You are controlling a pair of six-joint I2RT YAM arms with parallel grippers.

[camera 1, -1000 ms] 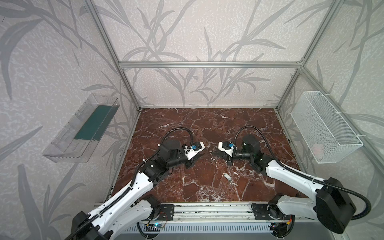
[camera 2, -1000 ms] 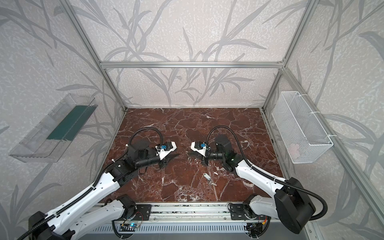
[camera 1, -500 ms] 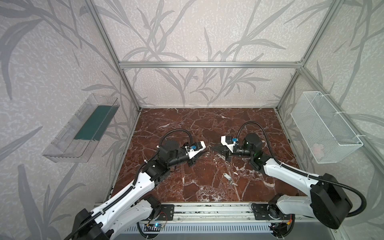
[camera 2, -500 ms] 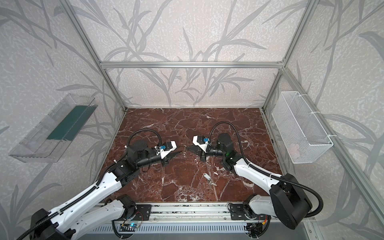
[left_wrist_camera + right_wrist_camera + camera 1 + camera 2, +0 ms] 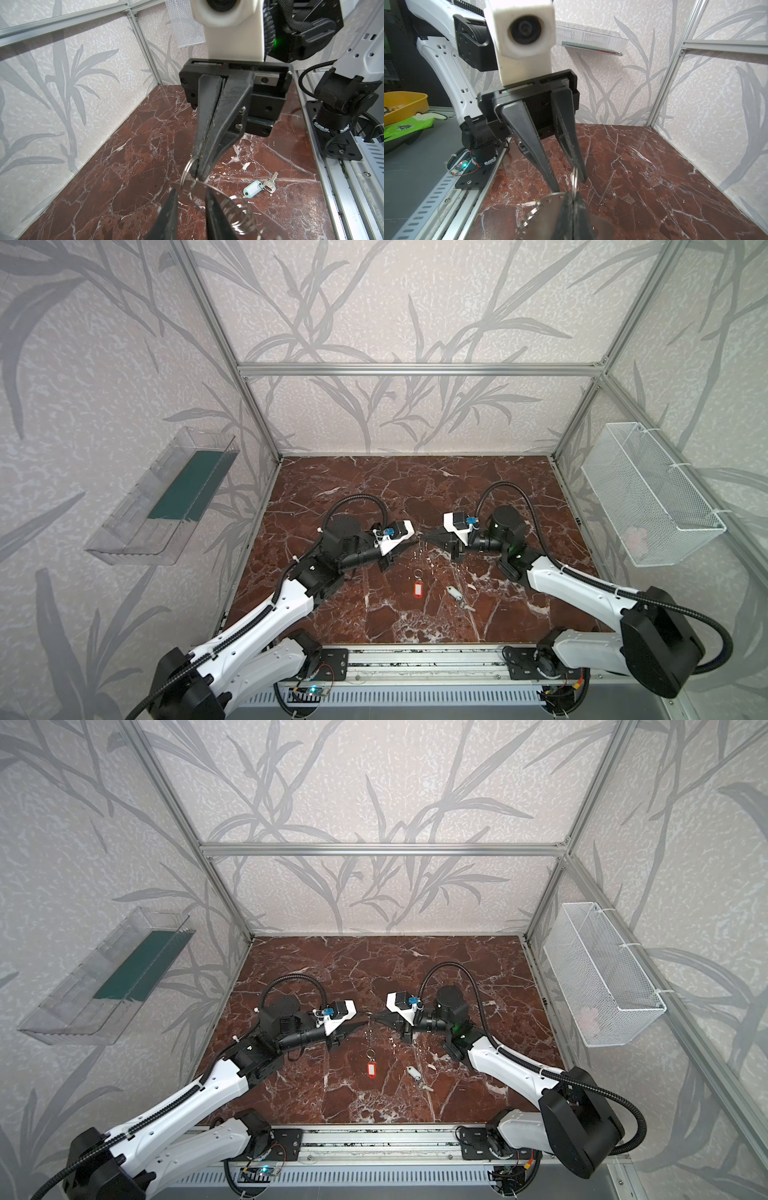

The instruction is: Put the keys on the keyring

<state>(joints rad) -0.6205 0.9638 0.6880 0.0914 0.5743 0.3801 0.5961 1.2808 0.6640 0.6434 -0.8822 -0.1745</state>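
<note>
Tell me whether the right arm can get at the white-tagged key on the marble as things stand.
Likely not yet: nothing covers the white-tagged key, lying close by, but the right gripper is shut on a small split ring and must release it first.

Top views: stereo pair, high over front rail (image 5: pixel 415 664), looking down toward back wall (image 5: pixel 415 418); both cover whole counter (image 5: pixel 415 489).
Left wrist cam: close, faces right pincer (image 5: pixel 198 175) head-on.
Right wrist cam: close, faces left pincer (image 5: pixel 569 185).
Shared by wrist views: keyring (image 5: pixel 548 202) between tips.
</note>
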